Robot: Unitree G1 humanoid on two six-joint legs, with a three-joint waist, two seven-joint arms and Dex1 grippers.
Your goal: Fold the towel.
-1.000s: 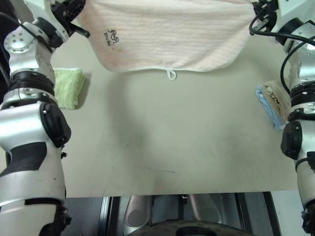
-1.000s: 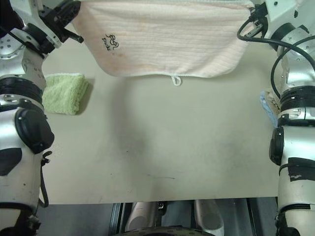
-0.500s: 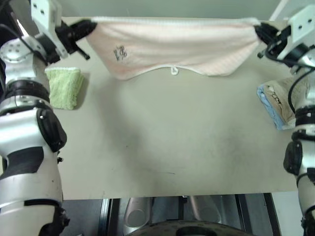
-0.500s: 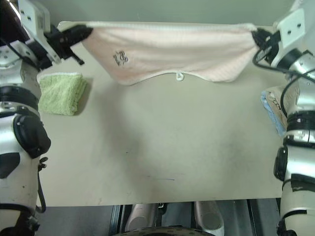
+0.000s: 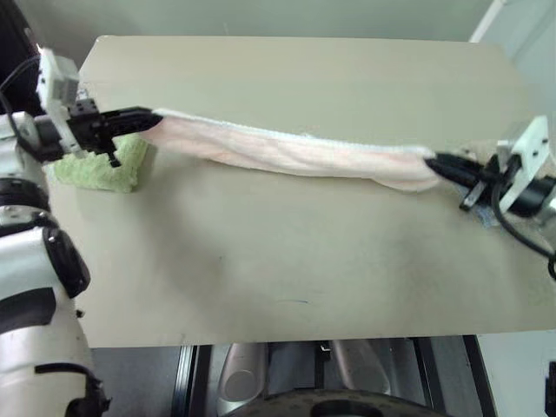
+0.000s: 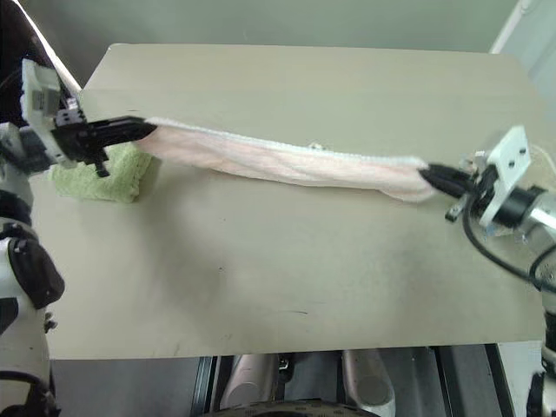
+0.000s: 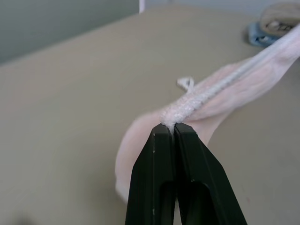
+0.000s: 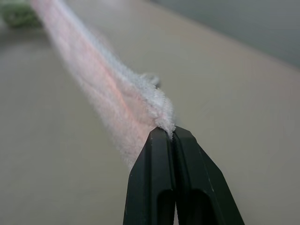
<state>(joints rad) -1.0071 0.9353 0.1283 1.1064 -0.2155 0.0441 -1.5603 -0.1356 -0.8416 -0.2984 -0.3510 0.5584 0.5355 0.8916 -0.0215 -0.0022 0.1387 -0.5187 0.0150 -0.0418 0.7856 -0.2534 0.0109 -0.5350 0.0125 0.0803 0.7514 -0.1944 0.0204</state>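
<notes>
The flat beige bench (image 5: 287,261) carries the pale pink terry-cloth towel (image 5: 295,155), stretched in a sagging band across it. The left claw (image 5: 149,118) and right claw (image 5: 437,161) each pinch tight one towel end.

A plain beige table (image 5: 287,261) stands before a grey-green wall (image 5: 261,16), evenly lit.

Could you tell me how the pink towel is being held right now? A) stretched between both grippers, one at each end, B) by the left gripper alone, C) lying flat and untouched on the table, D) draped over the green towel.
A: the left gripper and the right gripper each pinch one end of the towel, which spans the table between them.
</notes>
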